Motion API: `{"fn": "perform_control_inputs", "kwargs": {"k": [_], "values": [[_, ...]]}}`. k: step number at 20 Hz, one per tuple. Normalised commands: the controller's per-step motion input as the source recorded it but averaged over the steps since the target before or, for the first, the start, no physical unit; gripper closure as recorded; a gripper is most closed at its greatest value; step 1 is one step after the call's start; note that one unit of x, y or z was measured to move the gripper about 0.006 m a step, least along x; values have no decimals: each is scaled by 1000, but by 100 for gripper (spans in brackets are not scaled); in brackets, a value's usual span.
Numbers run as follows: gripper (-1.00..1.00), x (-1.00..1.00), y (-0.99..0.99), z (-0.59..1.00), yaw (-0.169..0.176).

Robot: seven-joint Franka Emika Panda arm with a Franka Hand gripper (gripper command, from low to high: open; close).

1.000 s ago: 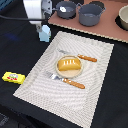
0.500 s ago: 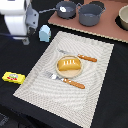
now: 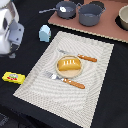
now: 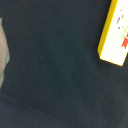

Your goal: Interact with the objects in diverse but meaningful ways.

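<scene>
A flat yellow packet with a red mark lies on the dark table at the exterior view's left, beside the placemat. The wrist view shows one end of the packet over dark cloth. A light-blue and white carton stands upright at the placemat's far left corner. My gripper hangs at the end of the white arm at the exterior view's left edge, above the table between the carton and the packet. Its fingers are blurred, and the wrist view shows one at its left edge.
A striped placemat holds a plate with a bread roll, flanked by an orange-handled fork and knife. Two grey pots stand on a brown board at the back. A pale edge shows in the wrist view.
The arm has moved toward the exterior view's left and lower in the picture, away from the carton and nearer the yellow packet. Nothing on the table has shifted.
</scene>
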Motion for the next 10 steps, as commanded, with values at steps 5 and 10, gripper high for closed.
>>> {"fn": "perform_control_inputs", "kwargs": {"k": [5,10], "values": [[-100,174,-408,-146,-72],[-100,397,-471,-39,-34]]}}
